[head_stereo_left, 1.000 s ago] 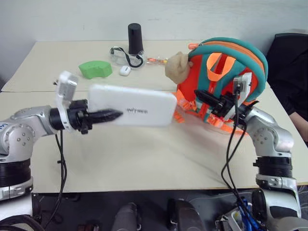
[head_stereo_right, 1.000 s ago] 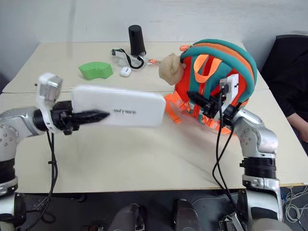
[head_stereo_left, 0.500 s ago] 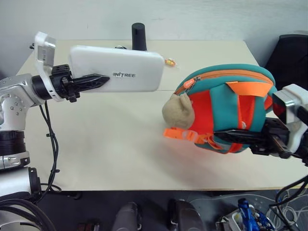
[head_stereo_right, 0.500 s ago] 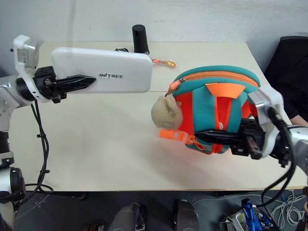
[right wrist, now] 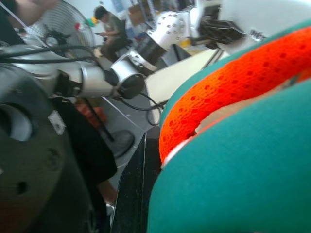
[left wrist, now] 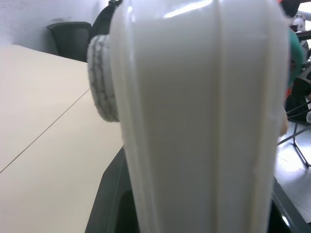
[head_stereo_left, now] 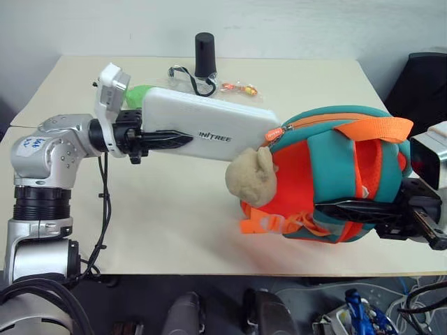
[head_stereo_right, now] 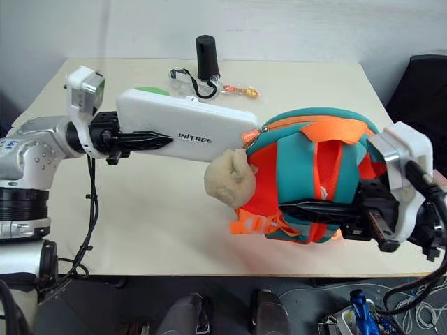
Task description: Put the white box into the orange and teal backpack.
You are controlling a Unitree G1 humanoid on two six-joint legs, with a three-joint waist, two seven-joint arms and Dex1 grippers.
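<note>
Our left gripper (head_stereo_left: 164,138) clamps the white box (head_stereo_left: 209,125), its right end touching the orange and teal backpack (head_stereo_left: 335,181), which our right gripper (head_stereo_left: 349,211) pinches. Insertion remains undone.

White box (head_stereo_left: 209,132) held above the table (head_stereo_left: 174,223) on the left, its long axis running toward the right, its right end meeting the upper left edge of the backpack (head_stereo_left: 328,174). Left gripper (head_stereo_left: 171,139) at the box's left part; right gripper (head_stereo_left: 349,209) at the backpack's lower right side. Plush bear (head_stereo_left: 253,176) on the backpack's left face, below the box's end. Cylinder (head_stereo_left: 204,54) and goggles (head_stereo_left: 187,78) at the table's far edge, behind the box.
</note>
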